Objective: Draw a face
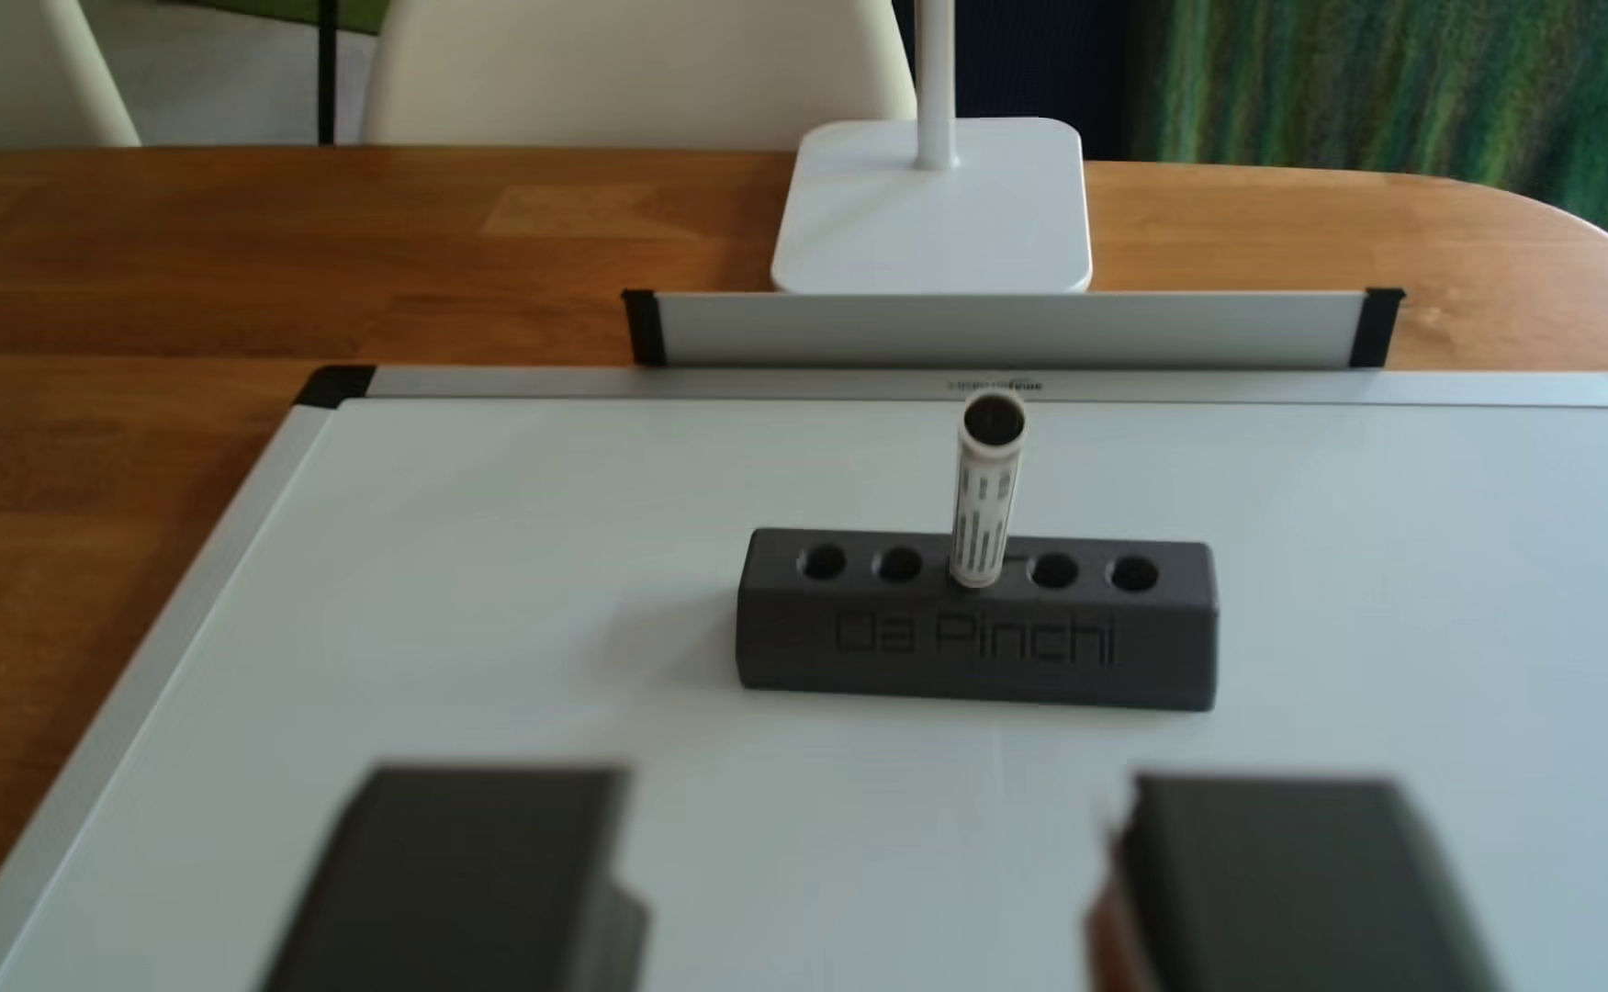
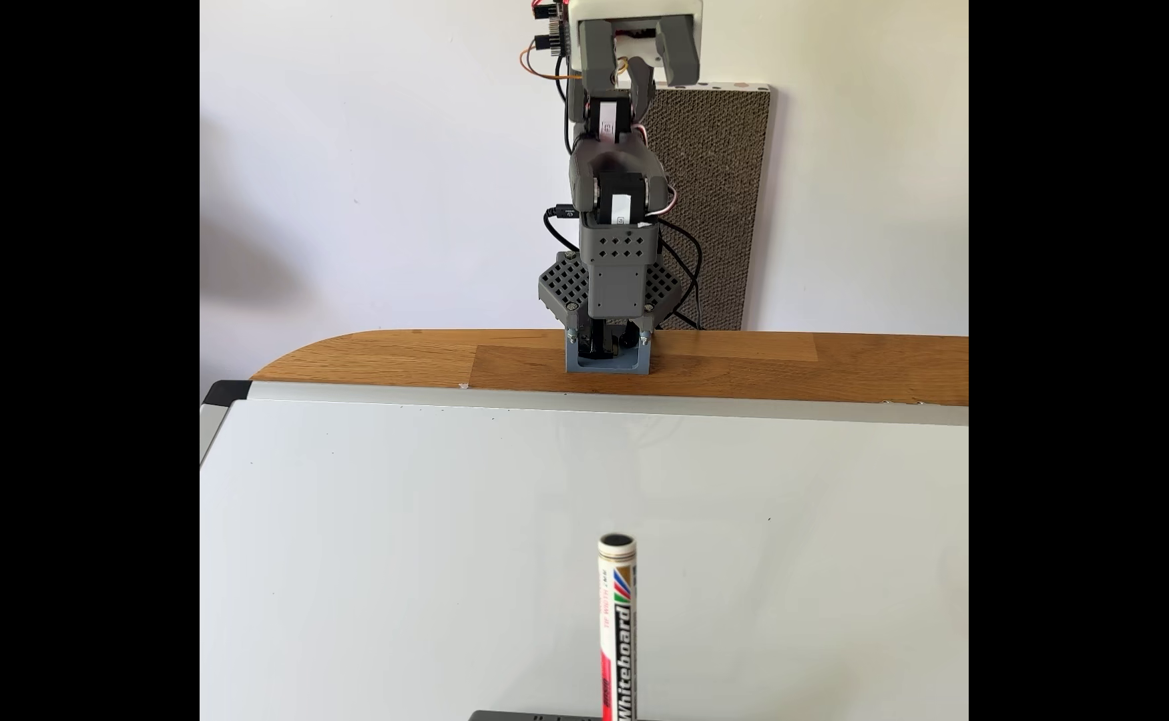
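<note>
Standing upright in the middle hole of the grey five-hole block, a whiteboard marker has its dark end cap toward the camera. Block sits flat on the whiteboard, engraved "Da Pinchi" on its front face; two holes to each side of the marker hold nothing.

Gripper at the bottom edge of the other view: two blurred dark grey fingers, spread wide apart, nothing between them, well short of the block.

Fixed view: arm folded upright over its base at the far edge of the wooden table, gripper at the top of the frame, fingers parted. Marker in the foreground, label reading "Whiteboard".

No ink strokes of a face can be made out on the board surface in either view. White stand base and a pen tray lie beyond the board's far edge.
</note>
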You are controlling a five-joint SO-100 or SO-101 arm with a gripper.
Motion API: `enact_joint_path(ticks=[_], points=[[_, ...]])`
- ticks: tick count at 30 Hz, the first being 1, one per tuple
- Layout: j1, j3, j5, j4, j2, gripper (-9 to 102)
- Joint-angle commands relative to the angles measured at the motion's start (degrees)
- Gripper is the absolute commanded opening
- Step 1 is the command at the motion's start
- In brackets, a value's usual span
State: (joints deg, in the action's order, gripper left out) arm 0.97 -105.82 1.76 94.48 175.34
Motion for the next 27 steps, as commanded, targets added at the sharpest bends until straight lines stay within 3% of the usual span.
enact_joint_path(ticks=[1, 12, 27], points=[[-0.18, 0.79, -0.53, -4.75, -5.19, 100], [-0.18, 2.29, -4.83, -15.91, -26.89, 100], [-2.11, 18.54, -9.58, -29.27, -53.79, 100]])
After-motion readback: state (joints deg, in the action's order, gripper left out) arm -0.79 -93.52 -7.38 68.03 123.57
